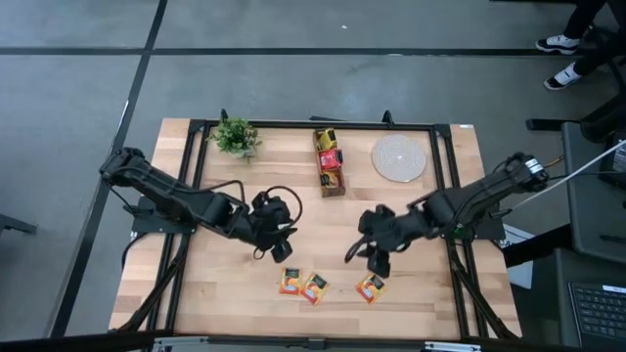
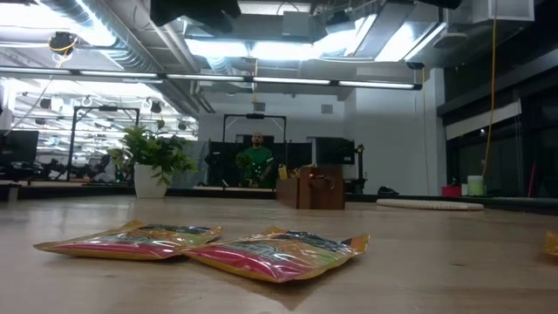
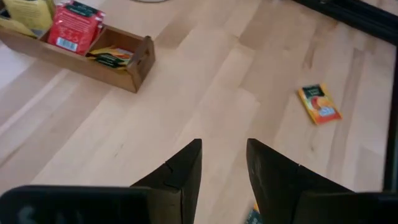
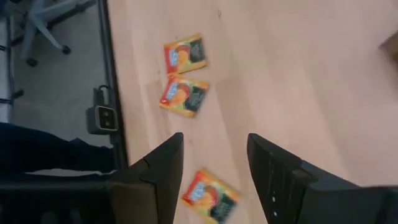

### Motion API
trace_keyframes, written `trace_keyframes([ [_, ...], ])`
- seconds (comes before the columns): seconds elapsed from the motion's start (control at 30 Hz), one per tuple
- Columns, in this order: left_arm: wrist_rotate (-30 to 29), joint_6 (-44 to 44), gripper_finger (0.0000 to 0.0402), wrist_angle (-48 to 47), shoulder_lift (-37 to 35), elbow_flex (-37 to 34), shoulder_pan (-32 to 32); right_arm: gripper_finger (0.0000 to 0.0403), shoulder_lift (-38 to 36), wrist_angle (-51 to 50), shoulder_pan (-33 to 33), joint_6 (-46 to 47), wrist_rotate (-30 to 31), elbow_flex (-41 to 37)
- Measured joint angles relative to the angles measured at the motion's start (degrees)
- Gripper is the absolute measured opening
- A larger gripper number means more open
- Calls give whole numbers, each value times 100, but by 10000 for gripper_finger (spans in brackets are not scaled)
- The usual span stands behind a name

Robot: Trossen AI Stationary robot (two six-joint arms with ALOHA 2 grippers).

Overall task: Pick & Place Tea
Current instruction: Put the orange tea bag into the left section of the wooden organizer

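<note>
Several tea sachets already stand in the wooden tray point(image 1: 332, 164), while three orange sachets point(image 1: 314, 287) lie flat near the table's front edge, well in front of it, two of them skewed diagonally. The right gripper point(image 1: 377, 262) hangs partly open and empty just behind the rightmost sachet point(image 4: 209, 197); the left gripper point(image 1: 277, 240), narrowly open, holds nothing.

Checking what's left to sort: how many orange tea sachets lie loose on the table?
3: two sachets side by side near the front edge, one under the right gripper. None seems hidden.
</note>
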Motion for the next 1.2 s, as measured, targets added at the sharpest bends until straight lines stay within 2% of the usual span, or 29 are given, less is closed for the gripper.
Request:
trace_keyframes([
  [0.37,93,87,122,50,-15,0,-288,178,542,652,458,1020,14,0],
  [0.5,350,227,123,50,-15,0,-319,178,649,813,554,1314,22,0],
  [0.73,463,190,119,48,-13,0,-413,178,785,1152,665,1483,24,0],
  [0.9,914,138,122,89,-13,0,-431,178,793,1191,668,1569,59,0],
  [1.2,915,80,119,92,-13,0,-431,178,893,999,775,1612,35,0],
])
